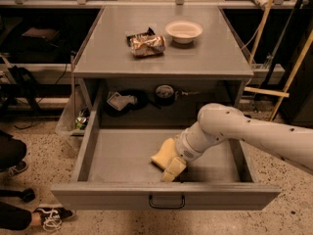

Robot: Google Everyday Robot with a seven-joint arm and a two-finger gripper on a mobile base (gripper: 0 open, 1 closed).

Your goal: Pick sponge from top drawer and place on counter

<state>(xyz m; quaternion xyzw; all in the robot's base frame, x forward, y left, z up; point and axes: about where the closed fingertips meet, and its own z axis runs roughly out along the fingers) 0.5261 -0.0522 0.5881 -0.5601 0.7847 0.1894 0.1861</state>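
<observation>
The sponge (164, 156) lies on the floor of the top drawer (122, 155), about midway between the drawer's sides and close to its front panel. It is pale yellow, and its right side is covered by the end of the robot arm. The gripper (174, 169) is down inside the drawer against the sponge, just behind the front panel. Its pale tip blends with the foam, but it is still open and has not closed on the sponge. The white arm (234, 131) comes in over the drawer's right wall and is cut off at the right edge of the view.

The drawer is pulled fully out, with a small dark handle (167, 201) centred on its front. In the shadowed recess behind the drawer sit a crumpled white item (120, 101) and a dark round object (165, 93), neither clear enough to name. Above the drawer, the counter (210, 58) bears a crinkled foil snack bag (146, 44) and, to its right, a white bowl (184, 31). The bag's printing is too blurred to read. Left of the drawer front, a sneaker (53, 214) shows on the speckled floor, its wearer mostly out of view.
</observation>
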